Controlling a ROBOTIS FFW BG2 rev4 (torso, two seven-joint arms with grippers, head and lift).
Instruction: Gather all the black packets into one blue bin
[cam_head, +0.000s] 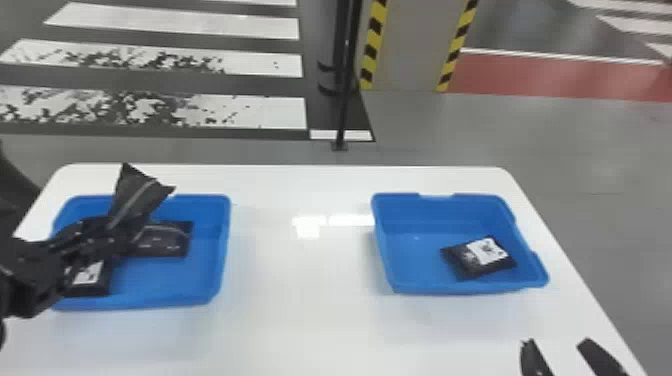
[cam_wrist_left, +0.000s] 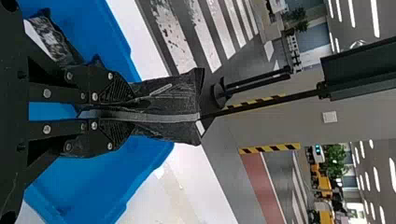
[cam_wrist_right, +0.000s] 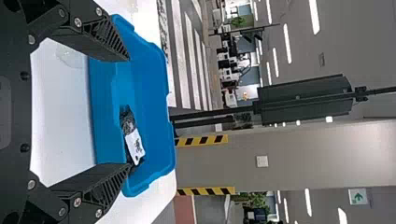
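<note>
The left gripper (cam_wrist_left: 130, 114) pinches 1 black packet (cam_wrist_left: 175, 98) between its 2 fingers over the left blue bin (cam_head: 225, 250); the packet's free end points upward. In that bin lie 1 packet with a pale stripe (cam_head: 167, 241) and 1 labelled packet (cam_head: 102, 287). The right gripper (cam_head: 556, 344), fingers spread, is near the right blue bin (cam_head: 435, 288), which contains 1 packet with a white label (cam_head: 472, 260).

Handling (judged): the packets are probably light and soft, with slick film that may slide under a shallow grip; robust rather than fragile. The packet in the right bin is best taken across its middle, fingers on 2 opposite edges.

Comparison of views: the head view sets out both bins and their contents together; the left wrist view adds the fingers pressing either side of a crease, detail indistinct from above.
</note>
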